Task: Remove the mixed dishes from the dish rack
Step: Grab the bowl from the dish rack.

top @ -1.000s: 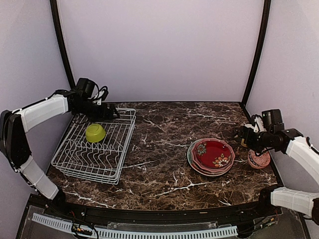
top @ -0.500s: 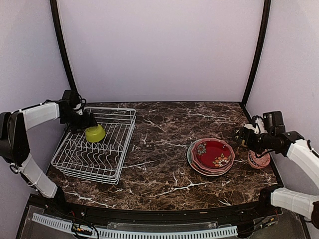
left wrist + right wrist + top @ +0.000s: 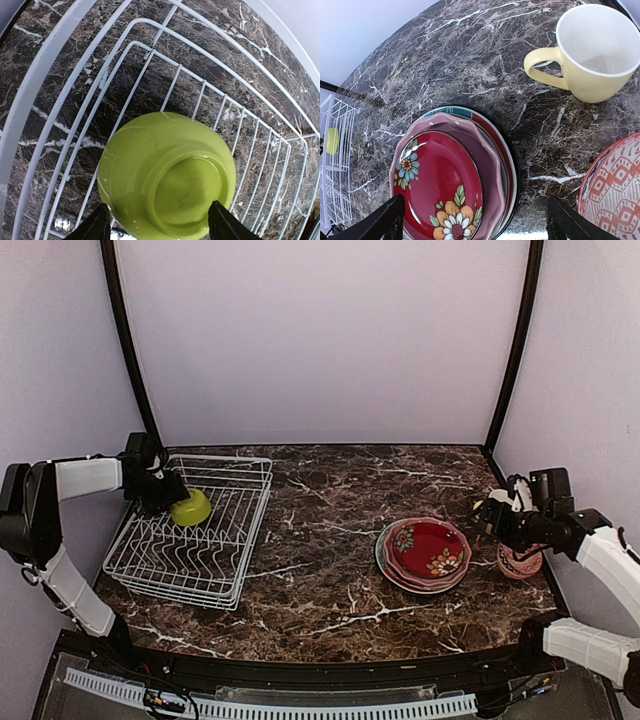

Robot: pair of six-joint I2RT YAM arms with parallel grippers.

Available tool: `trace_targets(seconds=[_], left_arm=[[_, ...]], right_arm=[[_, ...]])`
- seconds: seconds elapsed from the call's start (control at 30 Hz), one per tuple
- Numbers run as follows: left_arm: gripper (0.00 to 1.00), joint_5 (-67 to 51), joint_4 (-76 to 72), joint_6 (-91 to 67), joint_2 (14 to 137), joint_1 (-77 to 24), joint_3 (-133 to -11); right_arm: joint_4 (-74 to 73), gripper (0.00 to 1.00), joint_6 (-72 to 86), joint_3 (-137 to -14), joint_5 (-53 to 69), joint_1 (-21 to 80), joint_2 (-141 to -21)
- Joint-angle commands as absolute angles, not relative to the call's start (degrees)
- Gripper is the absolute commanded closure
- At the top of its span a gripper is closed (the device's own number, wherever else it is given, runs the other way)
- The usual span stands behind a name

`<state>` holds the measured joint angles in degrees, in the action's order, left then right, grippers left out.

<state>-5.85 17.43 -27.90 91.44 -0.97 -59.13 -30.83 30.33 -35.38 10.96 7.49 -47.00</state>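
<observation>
Bowl (image 3: 191, 508) in rack (image 3: 190, 540) left, plates (image 3: 425, 555) stacked right

A dark brown marble worktop (image 3: 330, 575) veined with white runs back to a plain pale lilac wall (image 3: 320, 340), two black posts (image 3: 124, 330) rise at its far corners, and a white slotted strip (image 3: 300, 707) lies along its near edge.

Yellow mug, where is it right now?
In the right wrist view, the pale yellow mug stands upright on the marble table at the upper right, near the stacked plates and the red-white patterned bowl.
</observation>
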Motion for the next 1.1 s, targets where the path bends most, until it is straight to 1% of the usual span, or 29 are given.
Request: trace_targets(seconds=[0.0,0.07,0.13,0.2,0.3,0.37,0.43,0.63,0.8,0.83,0.9,0.97,1.07], left_arm=[[0.35,-4.8,16.2,-27.8,93.9,-0.7,-60.7],[0.35,-4.7,16.4,-27.1,94.7,-0.8,-61.2],[0.33,-4.4,16.6,-26.2,95.1,-0.8,-61.3],[0.28,-4.2,16.8,-25.5,95.4,-0.9,-61.2],[0.10,-4.7,17.5,-24.1,96.4,-1.4,-61.6],[0.03,-6.3,18.1,-23.8,97.5,-1.7,-62.3],[0.01,-8.6,17.8,-24.8,98.6,-1.8,-62.6],[0.01,-13.0,14.5,-28.1,101.7,-1.8,-63.0],[0.02,-12.3,13.5,-28.6,102.1,-1.9,-62.9],[0.03,-12.3,13.2,-28.6,101.9,-2.0,-62.7],[0.10,-11.9,12.3,-28.6,101.0,-2.2,-62.1],[0.20,-10.9,12.1,-28.1,100.0,-2.6,-61.9],[0.29,-9.4,12.4,-27.1,98.4,-2.9,-62.0]], right_arm=[[-29.5,0.05,31.1,-34.7,11.6,7.6,-45.7],[-29.3,0.06,31.2,-34.5,11.8,7.6,-45.7],[-29.4,0.06,31.3,-34.6,11.8,7.6,-45.9],[-29.4,0.06,31.4,-34.7,11.9,7.7,-46.0],[-29.0,0.06,31.7,-34.6,12.0,7.6,-45.9],[-28.4,0.06,32.0,-34.4,12.2,7.6,-45.9],[-28.0,0.06,32.2,-34.3,12.6,7.7,-46.3],[-28.1,0.06,32.4,-34.7,12.9,7.7,-46.6],[-28.7,0.06,32.5,-34.7,12.6,7.6,-46.1],[-28.7,0.06,32.4,-34.6,12.6,7.6,-46.1],[-28.7,0.06,32.5,-34.7,12.7,7.6,-46.2],[-28.6,0.06,32.7,-34.7,13.1,7.6,-46.4],[-28.2,0.06,32.9,-34.7,13.3,7.6,-46.7]])
